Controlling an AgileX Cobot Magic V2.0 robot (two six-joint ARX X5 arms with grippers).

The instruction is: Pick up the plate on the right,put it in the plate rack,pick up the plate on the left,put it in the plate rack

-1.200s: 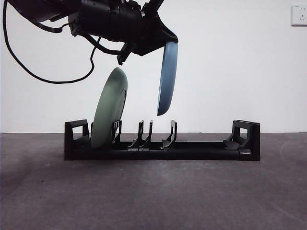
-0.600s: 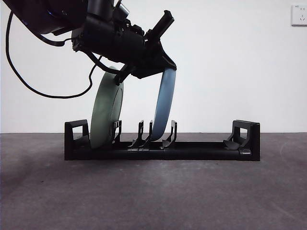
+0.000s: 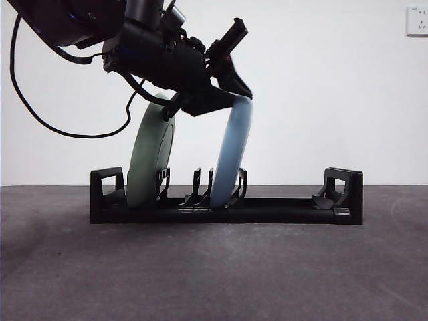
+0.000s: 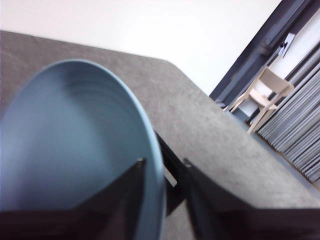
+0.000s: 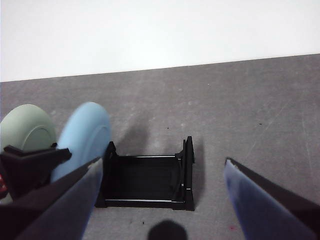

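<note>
the left tool [image 3: 235, 93] slants down from upper left, jaws parted astride the blue plate [image 3: 231, 155] standing in the plate rack [image 3: 281, 210]; the right tool [image 5: 160, 192] waits open.

Low front view, two wrist views

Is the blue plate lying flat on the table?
No, the blue plate stands on edge in the rack, next to the green plate.
</note>
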